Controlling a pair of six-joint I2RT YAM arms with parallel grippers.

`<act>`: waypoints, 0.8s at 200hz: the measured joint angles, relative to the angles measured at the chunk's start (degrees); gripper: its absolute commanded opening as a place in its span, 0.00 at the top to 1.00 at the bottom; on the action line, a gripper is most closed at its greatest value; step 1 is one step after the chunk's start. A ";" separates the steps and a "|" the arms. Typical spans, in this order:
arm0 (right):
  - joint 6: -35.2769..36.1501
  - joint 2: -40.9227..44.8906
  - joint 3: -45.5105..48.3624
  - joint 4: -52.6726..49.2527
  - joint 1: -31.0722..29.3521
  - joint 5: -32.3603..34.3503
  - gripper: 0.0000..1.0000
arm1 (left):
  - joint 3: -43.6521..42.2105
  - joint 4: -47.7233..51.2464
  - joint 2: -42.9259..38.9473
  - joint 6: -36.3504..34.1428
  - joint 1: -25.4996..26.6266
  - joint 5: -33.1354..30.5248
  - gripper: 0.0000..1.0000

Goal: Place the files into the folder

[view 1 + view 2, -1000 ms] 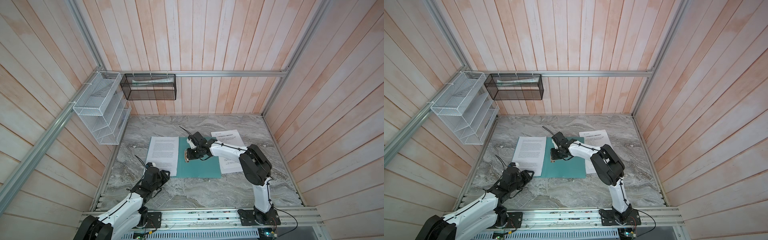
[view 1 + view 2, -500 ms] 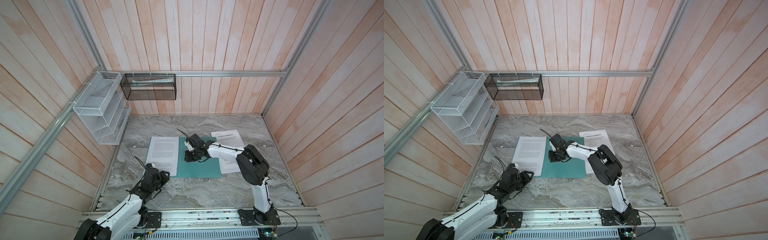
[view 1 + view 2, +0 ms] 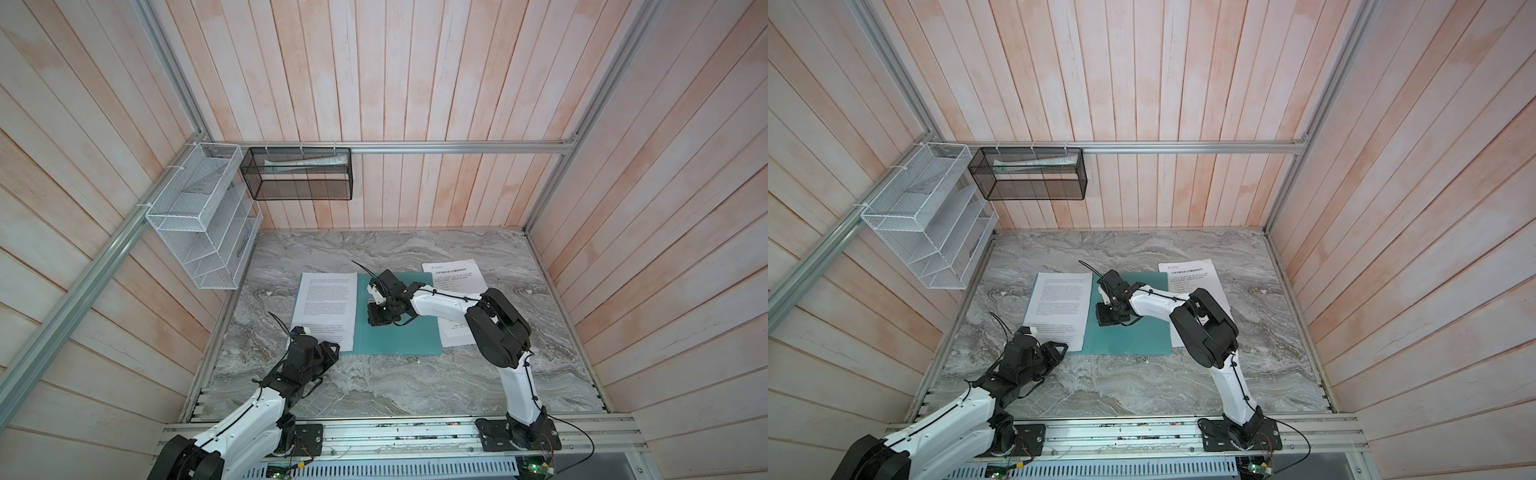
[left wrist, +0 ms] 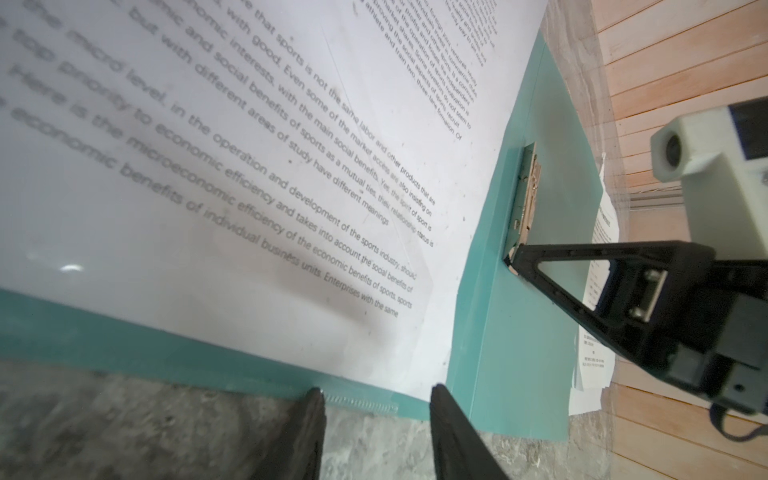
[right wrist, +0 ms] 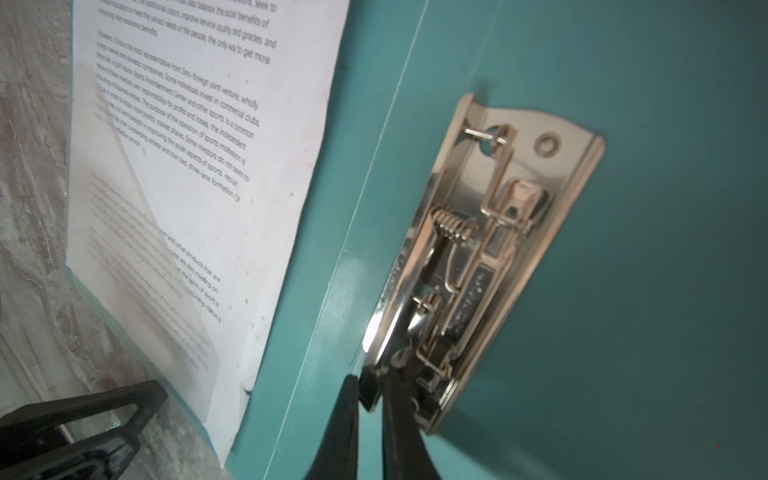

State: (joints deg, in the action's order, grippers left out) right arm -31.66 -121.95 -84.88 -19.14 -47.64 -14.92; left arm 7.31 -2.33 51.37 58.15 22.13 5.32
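Observation:
The teal folder (image 3: 407, 336) (image 3: 1133, 336) lies open on the marble table. One of the files (image 3: 328, 303) (image 4: 208, 166) rests on its left flap. More files (image 3: 455, 278) lie to its right, partly under my right arm. My right gripper (image 3: 376, 320) (image 5: 370, 384) points down at the folder's spine, shut on the black lever tip of the metal clip (image 5: 490, 249) (image 4: 527, 199). Low at the folder's front left corner, my left gripper (image 3: 332, 347) (image 4: 376, 392) is open. Nothing sits between its fingers, and the folder's edge lies just past the tips.
A white wire rack (image 3: 199, 232) hangs on the left wall. A black mesh basket (image 3: 299, 178) with rolled papers hangs on the back wall. Wooden walls close in the table (image 3: 374, 382) on three sides. An aluminium rail (image 3: 395, 432) runs along the front.
My right gripper has shifted a little along the spine toward the front and closed tighter on the clip's lever. The left arm has barely moved.

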 measured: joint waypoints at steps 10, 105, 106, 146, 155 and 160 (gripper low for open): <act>-0.07 0.00 0.02 0.04 0.00 0.00 0.92 | 0.00 0.00 -0.02 0.00 0.00 0.00 0.55; -0.09 -0.11 0.20 0.90 0.04 -0.72 0.93 | 11.89 12.55 -5.81 -6.29 -0.11 0.20 0.42; -0.09 -0.11 0.22 0.92 0.04 -0.74 0.93 | 11.96 12.50 -5.62 -6.38 -0.11 0.20 0.42; -0.09 -0.11 0.44 1.42 0.09 -1.16 0.93 | 12.83 6.71 7.02 -9.07 -0.57 1.31 0.47; -0.09 -0.11 0.44 1.44 0.11 -1.27 0.94 | 12.83 5.51 9.35 -9.51 -0.68 1.70 0.48; -0.07 -0.11 0.44 1.42 0.11 -1.27 0.94 | 12.81 4.76 10.40 -9.55 -0.72 1.84 0.49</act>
State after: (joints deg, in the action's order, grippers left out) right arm -31.73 -122.06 -84.44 -17.72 -47.53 -16.19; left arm 20.12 2.44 61.78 48.60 21.41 7.16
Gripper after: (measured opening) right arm 0.067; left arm 0.529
